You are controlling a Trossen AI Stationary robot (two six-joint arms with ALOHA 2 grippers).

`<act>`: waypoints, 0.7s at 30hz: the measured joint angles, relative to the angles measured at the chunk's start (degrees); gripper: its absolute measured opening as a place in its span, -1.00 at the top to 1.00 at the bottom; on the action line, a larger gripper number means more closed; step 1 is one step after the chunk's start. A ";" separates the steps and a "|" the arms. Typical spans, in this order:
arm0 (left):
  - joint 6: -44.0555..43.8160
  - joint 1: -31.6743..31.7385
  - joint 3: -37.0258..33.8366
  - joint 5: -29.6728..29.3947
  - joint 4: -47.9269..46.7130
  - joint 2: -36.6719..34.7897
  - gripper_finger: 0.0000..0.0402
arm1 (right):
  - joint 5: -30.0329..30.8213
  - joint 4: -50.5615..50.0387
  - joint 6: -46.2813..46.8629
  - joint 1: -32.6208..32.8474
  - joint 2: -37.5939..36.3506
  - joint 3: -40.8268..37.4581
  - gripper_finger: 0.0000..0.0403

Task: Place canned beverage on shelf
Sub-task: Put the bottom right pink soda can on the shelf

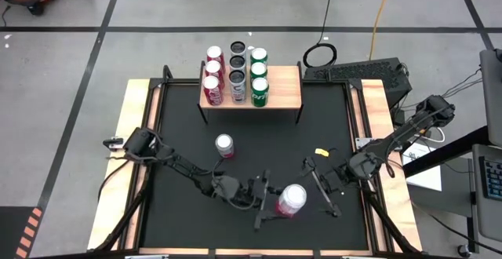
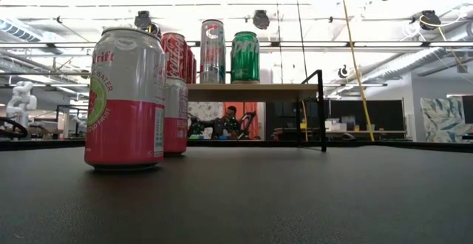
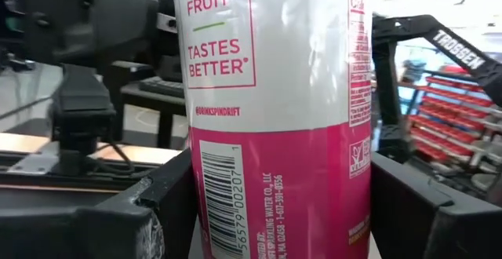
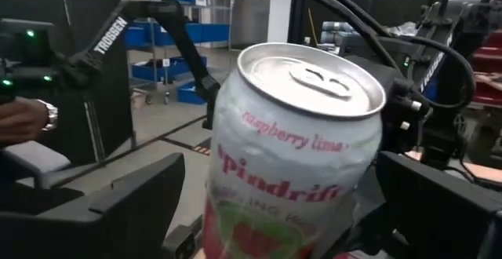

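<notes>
We see the pink-and-white Spindrift can [image 1: 291,199] held upright well above the black mat [image 1: 329,125], at about five o'clock from the table's centre, well apart from the shelf [image 1: 286,94] at twelve o'clock. The left gripper [image 1: 276,202] has a finger on each side of the can, holding it up. We judge this level grip suits holding it upright. The right gripper [image 1: 323,187] faces the can from three o'clock with its fingers on either side of it. The can's top [image 4: 312,78] is silver, its tab unpulled, with "raspberry lime" lettering and a barcode [image 3: 222,200] on the pink lower band. The shelf's right part is bare, beside three rows of cans; a second pink-and-white can [image 1: 225,145] stands near centre.
</notes>
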 joint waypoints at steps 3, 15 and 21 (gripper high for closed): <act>-1.03 0.76 0.00 2.13 -0.07 0.00 -0.38 | -0.15 0.18 -1.09 -0.02 0.00 0.00 -0.98; 1.21 3.85 0.00 14.46 2.03 -0.07 -0.38 | -6.46 9.91 -0.39 -0.20 1.24 -0.02 -0.99; 4.16 4.99 0.00 17.33 2.02 -0.07 -0.38 | -7.24 13.57 0.69 -1.29 4.02 -0.02 -0.99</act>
